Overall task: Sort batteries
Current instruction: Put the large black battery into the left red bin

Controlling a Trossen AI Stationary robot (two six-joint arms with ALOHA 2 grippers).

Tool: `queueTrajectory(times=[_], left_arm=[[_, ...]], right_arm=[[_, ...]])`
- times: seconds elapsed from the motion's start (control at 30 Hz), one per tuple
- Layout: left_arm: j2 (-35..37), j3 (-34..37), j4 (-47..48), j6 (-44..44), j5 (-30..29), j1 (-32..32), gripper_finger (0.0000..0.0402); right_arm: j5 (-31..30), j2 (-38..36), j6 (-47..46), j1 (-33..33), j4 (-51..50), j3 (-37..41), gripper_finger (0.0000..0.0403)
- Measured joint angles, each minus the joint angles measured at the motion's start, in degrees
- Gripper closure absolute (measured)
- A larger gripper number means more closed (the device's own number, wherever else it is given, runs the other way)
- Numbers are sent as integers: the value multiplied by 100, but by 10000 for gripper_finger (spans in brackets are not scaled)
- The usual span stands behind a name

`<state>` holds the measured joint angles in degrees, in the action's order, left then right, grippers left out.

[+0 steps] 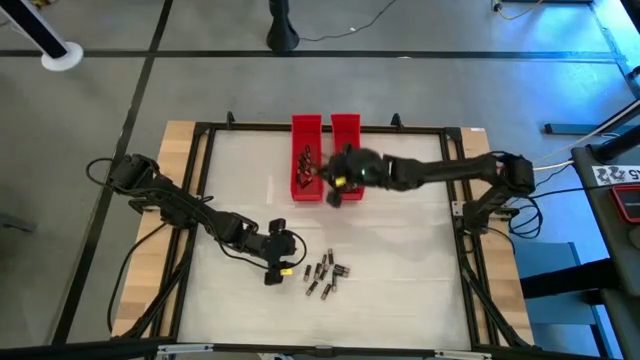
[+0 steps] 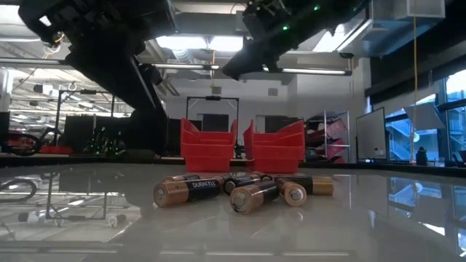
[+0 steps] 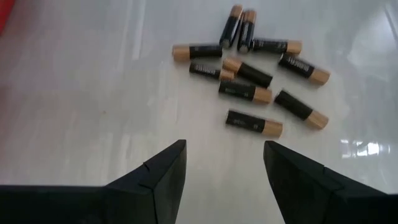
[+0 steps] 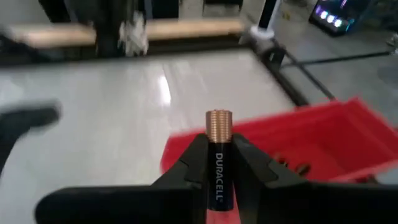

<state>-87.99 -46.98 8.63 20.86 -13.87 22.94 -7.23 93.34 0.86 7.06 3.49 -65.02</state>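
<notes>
A: Right, where's my right gripper (image 4: 219, 163)?

B: Clenched on one battery (image 4: 218, 155) above the red trays (image 1: 306, 140) at the table's far edge. Left gripper (image 3: 224, 163) gapes empty beside the loose batteries (image 3: 252, 62) near the front edge.

A: Small, stiff, slick; I'd pinch mid-barrel.
</notes>
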Motion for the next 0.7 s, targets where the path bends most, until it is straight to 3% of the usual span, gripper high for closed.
queueTrajectory(times=[0.17, 0.47, 0.6, 0.7], left_arm=[[0, -2, -302, -177, -59, 0, 199], [0, -2, -359, -288, -74, 0, 199], [0, 0, -313, -285, -74, 2, 199], [0, -2, -315, -305, -74, 0, 199]], right_arm=[[500, 441, -61, 374, 587, -68, 362], [521, 1222, -96, 500, 534, -799, 362], [208, 1279, -104, 506, 484, -865, 361], [-88, 1279, -105, 508, 375, -863, 330]])
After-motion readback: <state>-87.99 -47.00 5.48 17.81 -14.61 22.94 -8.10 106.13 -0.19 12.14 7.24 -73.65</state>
